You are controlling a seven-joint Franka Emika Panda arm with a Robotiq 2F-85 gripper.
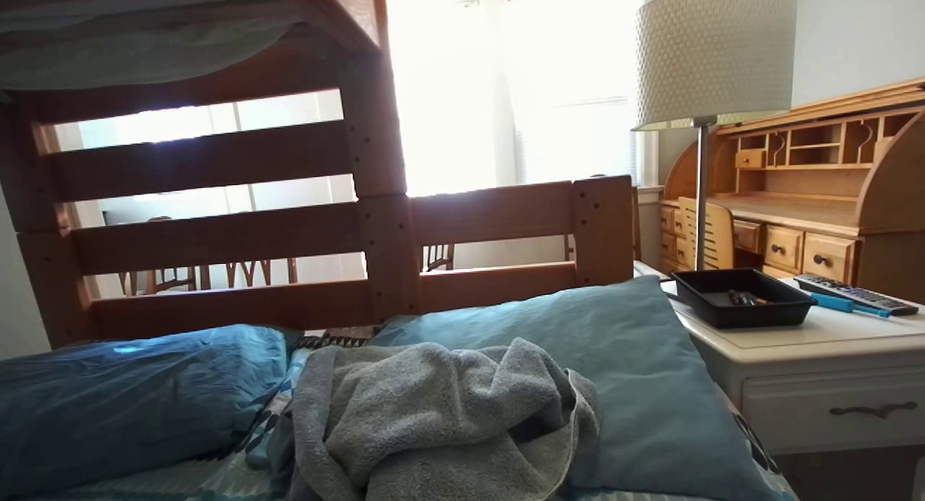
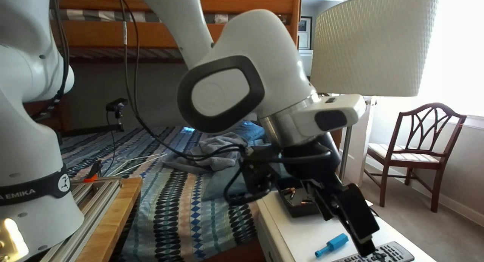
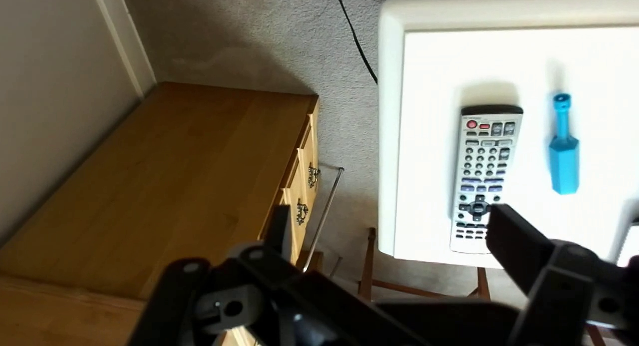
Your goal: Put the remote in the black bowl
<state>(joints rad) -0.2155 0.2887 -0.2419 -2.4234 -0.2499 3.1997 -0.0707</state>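
Fingers [image 3: 519,251]: spread wide, holding nothing. Remote [image 3: 483,178]: beyond their tips (approach stage, seemingly). Next: centre, lower, grip. Black bowl [image 1: 762,317]: off to their side.

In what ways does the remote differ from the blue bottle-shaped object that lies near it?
The remote is silver-grey and covered with buttons; the blue object is plain blue, with none visible. The remote is clearly longer than the blue object. The remote is a flat bar, while the blue object has a faceted body narrowing to a thin neck. Both lie on the white nightstand, outside the black bowl.
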